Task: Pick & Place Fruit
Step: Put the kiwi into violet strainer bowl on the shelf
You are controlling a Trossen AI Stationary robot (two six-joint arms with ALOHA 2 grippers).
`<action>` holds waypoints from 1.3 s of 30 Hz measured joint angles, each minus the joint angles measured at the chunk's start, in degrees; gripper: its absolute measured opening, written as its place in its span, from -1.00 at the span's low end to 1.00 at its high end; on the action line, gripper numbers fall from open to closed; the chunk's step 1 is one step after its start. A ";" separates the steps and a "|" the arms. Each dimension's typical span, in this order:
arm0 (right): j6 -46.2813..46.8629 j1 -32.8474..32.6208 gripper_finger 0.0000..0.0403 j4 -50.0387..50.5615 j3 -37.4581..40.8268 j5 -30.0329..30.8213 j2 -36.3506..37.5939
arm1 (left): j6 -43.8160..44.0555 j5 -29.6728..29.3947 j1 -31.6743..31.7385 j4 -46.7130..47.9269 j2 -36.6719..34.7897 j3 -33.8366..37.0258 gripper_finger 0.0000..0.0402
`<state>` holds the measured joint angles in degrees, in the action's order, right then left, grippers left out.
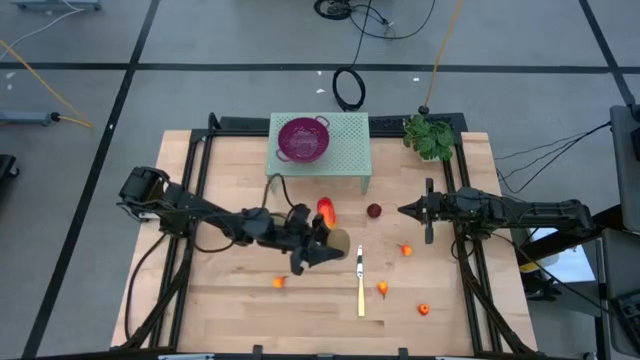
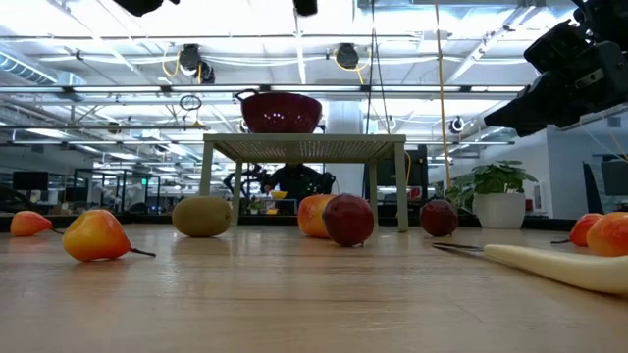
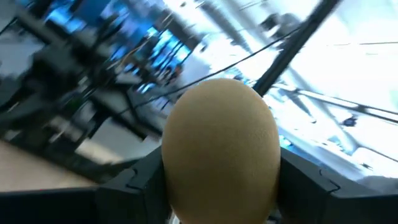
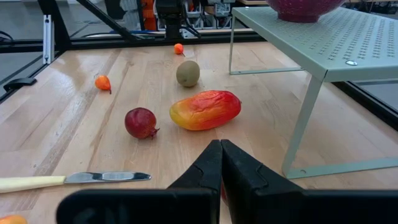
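Between left gripper [image 3: 217, 199] fingers: smooth brown-green oval fruit [image 3: 221, 149].

The high view looks straight down from well above the wooden table [image 1: 240, 320], taking in the whole top, both arms and the floor around it. The low view sits at table-top height, facing level across the boards toward the green shelf [image 2: 304, 147] and the room behind it. The left wrist view is pressed close against a brown oval fruit [image 3: 221, 149], which fills its middle, with only blurred room beyond. The right wrist view looks low and forward over the table toward the shelf [image 4: 323, 37]. The shelf appears in the high, low and right wrist views; the mango [image 4: 205, 110] beside it shows in all three too.
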<state>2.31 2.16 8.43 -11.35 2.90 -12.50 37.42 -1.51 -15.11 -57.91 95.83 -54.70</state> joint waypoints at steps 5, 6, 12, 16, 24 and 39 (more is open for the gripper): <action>0.00 -0.01 -0.98 0.00 0.00 0.00 0.01 | -3.59 4.04 0.00 -6.81 0.00 0.00 0.03; 0.00 0.00 -0.98 0.00 0.00 0.00 0.00 | -4.13 4.81 0.00 -7.82 0.00 0.00 0.02; 0.00 -0.01 -0.98 0.00 0.00 0.00 -0.01 | -4.34 6.13 0.00 -10.09 0.03 0.00 0.10; 0.00 -0.01 -0.98 0.00 0.00 0.00 -0.01 | -4.10 6.13 0.00 -10.08 0.04 0.00 0.13; -0.35 0.00 -0.98 0.00 0.00 0.01 0.00 | 1.01 1.72 0.11 -2.76 0.04 0.00 0.02; -1.51 0.00 -0.98 0.00 0.00 0.01 0.01 | 33.77 -13.82 -0.07 0.70 0.04 0.00 0.02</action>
<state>0.80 2.16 8.43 -11.35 2.91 -12.49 71.19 -15.33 -15.18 -57.21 95.88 -54.70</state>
